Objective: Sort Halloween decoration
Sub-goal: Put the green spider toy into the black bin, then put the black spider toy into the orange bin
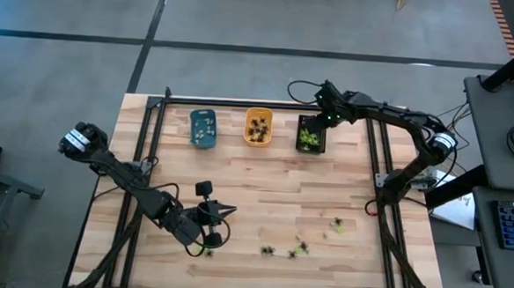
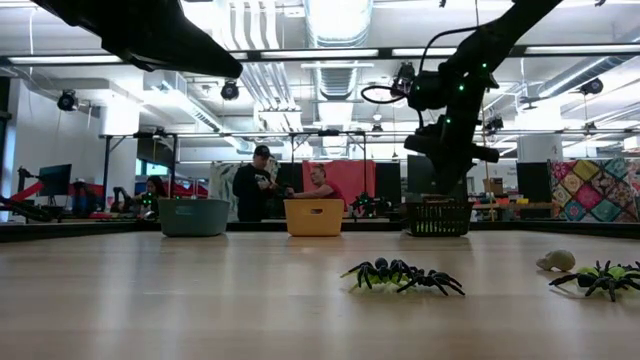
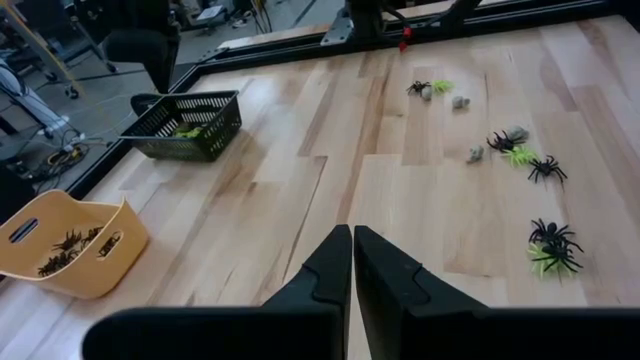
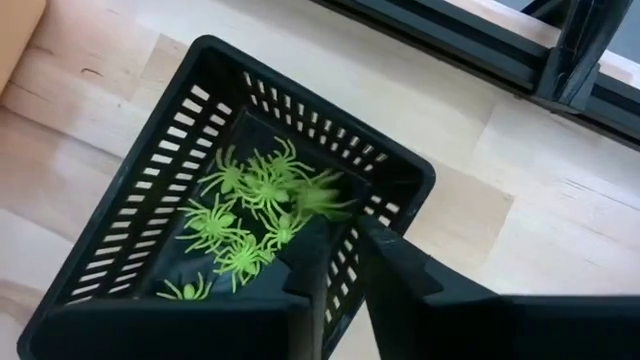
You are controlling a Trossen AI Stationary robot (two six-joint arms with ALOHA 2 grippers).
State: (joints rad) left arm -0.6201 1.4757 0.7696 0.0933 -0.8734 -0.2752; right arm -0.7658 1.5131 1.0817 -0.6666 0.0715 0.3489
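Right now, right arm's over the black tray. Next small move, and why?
Probably lift the right gripper clear and swing toward the loose spiders. Its fingers look open and empty above the black tray, green spiders already lie inside, and more remain on the table.

Three trays (image 1: 258, 126) line the table's (image 1: 263, 193) far edge; loose spider figures (image 1: 300, 248) lie scattered near its front.
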